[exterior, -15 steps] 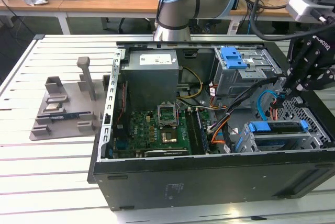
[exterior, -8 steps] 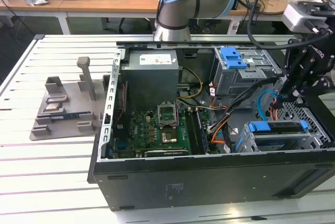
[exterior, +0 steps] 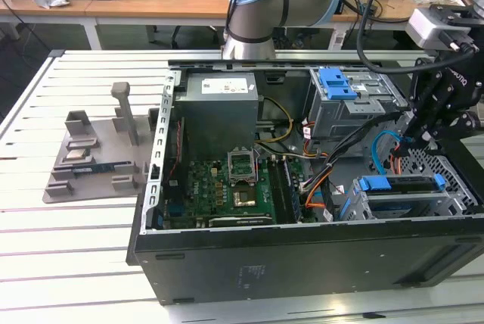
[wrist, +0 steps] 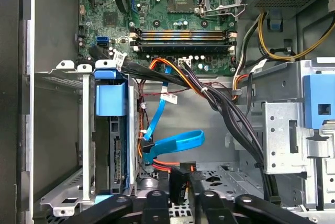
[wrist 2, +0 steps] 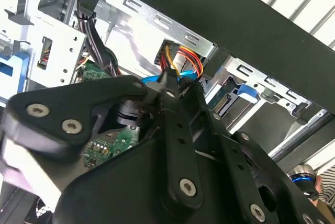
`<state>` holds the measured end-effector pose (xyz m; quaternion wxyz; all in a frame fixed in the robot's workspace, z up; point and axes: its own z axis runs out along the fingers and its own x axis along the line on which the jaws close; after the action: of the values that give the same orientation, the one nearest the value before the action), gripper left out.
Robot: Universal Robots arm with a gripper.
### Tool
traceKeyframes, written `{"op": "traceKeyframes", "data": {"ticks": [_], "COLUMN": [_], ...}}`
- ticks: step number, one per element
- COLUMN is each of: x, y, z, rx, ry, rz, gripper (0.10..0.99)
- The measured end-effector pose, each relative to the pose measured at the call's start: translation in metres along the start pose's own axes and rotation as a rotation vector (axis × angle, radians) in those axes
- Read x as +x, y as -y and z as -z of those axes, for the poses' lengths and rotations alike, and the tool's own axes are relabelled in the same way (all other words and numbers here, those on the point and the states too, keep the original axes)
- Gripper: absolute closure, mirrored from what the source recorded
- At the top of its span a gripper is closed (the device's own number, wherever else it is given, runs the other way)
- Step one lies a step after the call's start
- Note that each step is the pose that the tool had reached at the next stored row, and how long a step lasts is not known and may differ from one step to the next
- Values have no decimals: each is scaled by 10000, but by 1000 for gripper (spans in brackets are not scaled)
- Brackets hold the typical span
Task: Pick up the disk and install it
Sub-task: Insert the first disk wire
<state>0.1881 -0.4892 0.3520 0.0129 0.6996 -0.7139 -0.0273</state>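
Counting hardware: one open PC case (exterior: 302, 256) on the slatted white desk (exterior: 68, 263), one motherboard (exterior: 227, 191), one grey power supply (exterior: 219, 112), two metal drive cages. One upper cage (exterior: 355, 108) with a blue bracket (exterior: 336, 83) on top. One lower cage (exterior: 423, 203) at the case's front corner, at the exterior view's right.

One disk (exterior: 401, 201): seated in the lower cage, blue rail tab (exterior: 401, 183) along its top edge. In the first wrist view the disk (wrist: 116, 161) stands on edge inside the cage frame, blue tab (wrist: 111, 94) at its upper end.

One blue flat data cable (wrist: 175, 144), plus orange and black wire bundles, running between the motherboard and the cages.

One grey fixture plate (exterior: 94, 161) on the desk at 9 o'clock from the case, right beside it.

One gripper (exterior: 423, 131): hangs over the case floor just behind the lower cage. Disk sits at roughly 6 o'clock from it in the exterior view, near but not touching. In the first wrist view the gripper (wrist: 180, 185) has its fingertips part open around a black cable connector (wrist: 177, 181) beside the disk's cage.
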Motion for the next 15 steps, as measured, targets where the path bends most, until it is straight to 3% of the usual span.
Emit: {"op": "traceKeyframes", "data": {"ticks": [1,3,10,15], "x": [0,0,13,200], "y": [0,0,-11,-36], "z": [0,0,-5,-7], "rx": [0,0,0,0], "ry": [0,0,4,4], "rz": [0,1,0,1], "gripper": [796,890,890,890]}}
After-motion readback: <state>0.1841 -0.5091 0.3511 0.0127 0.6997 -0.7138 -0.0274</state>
